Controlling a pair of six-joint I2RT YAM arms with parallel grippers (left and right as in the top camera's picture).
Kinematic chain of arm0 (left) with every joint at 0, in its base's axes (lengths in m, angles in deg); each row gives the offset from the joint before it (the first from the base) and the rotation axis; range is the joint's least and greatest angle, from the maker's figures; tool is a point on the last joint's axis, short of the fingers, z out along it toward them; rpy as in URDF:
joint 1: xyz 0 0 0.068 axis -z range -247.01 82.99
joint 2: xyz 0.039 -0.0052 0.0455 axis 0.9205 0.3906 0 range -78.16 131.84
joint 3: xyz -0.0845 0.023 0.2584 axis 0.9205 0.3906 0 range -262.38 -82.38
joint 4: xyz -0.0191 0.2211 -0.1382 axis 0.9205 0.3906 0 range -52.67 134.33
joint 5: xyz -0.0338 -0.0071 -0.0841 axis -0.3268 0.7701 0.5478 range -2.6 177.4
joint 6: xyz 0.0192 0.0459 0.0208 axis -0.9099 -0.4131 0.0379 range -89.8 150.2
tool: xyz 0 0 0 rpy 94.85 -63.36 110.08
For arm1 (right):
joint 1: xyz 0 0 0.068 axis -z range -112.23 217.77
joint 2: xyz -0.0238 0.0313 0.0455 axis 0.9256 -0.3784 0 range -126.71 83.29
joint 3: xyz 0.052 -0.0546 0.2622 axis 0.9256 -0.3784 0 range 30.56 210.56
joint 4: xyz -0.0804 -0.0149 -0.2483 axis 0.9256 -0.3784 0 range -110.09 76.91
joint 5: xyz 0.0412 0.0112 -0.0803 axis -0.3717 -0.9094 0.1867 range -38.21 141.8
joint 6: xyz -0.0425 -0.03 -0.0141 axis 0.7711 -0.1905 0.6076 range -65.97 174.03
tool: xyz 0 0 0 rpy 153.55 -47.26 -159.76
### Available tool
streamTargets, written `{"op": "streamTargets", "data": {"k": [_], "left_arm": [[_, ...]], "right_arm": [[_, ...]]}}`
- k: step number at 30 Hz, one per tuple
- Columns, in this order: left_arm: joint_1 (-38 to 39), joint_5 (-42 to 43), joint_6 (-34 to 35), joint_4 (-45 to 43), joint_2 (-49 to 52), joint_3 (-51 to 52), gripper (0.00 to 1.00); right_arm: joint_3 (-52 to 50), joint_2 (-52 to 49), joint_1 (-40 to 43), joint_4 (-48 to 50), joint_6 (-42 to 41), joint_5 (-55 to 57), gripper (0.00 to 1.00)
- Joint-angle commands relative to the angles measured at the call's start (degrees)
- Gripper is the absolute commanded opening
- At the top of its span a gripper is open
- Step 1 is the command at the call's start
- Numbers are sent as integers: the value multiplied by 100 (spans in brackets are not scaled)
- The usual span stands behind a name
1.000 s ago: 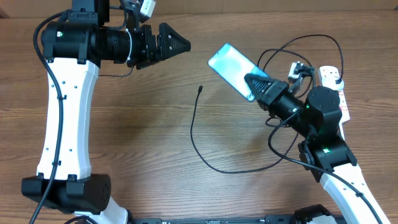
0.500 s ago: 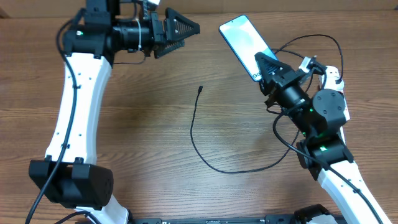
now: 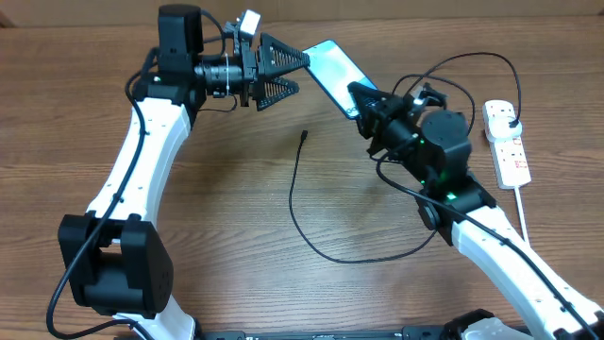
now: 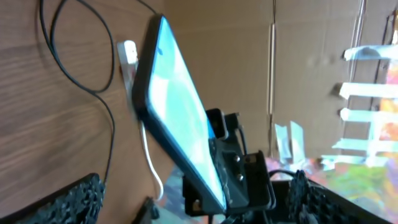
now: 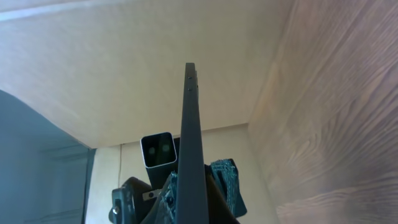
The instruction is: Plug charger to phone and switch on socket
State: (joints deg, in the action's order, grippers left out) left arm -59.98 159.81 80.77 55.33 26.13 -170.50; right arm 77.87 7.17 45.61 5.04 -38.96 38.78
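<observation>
Overhead, the right fingers (image 3: 362,96) are clenched on the lower end of the phone (image 3: 332,70), holding it at a slant near the far edge of the table (image 3: 208,198), screen up. The phone's free end reaches toward the left fingers (image 3: 281,55), which are spread wide and grasp nothing; its corner lies just beside the upper fingertip, and I can't tell whether they touch. The charger (image 3: 292,203) lies loose on the table — its small connector tip sits below the phone, apart from it, and the cable curves down, then right, running under the right arm. The socket (image 3: 506,144) lies at the right edge, well apart from the phone, its thick white cord (image 3: 520,203) trailing toward me. A black plug seems to sit at its far end.

Left wrist: the phone (image 4: 177,115) fills the middle, tilted, its blue-teal screen glaring. The right fingers (image 4: 239,180) pinch its lower end. My own left fingers (image 4: 68,200) show only at the bottom corners, wide apart, with the phone between them and touching neither. Behind the phone I see the white socket (image 4: 127,56), its cord, and black charger cable (image 4: 109,134) on the wood.

Right wrist: the phone (image 5: 191,143) is edge-on — a thin dark strip rising from the right fingers (image 5: 224,183), which are closed against both its faces.
</observation>
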Motion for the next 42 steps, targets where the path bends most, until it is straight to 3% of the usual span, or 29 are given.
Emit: {"op": "streamTargets", "data": {"k": [1,8,15,20,24,31,42], "left_arm": [[129,109,776,-323,33,236,97],[328,-323,1937,-1220,33,260,94],[498,-811,2109,-1132,33,262,82],[540,-951,2190,-1134,33,262,69],[542,-984,2188,-1128,33,262,52],[542,-1134,2188,-1093,33,262,37],[542,-1314,2164,-997,33,262,37]], "right_arm": [[295,-76,-184,129,-20,249,4],[297,-116,-369,129,-173,658,4],[304,-116,-374,136,-343,789,4],[304,-116,-374,133,-481,785,4],[302,-116,-411,131,-531,782,4],[302,-116,-455,131,-776,780,4],[302,-116,-557,361,-774,540,4]]}}
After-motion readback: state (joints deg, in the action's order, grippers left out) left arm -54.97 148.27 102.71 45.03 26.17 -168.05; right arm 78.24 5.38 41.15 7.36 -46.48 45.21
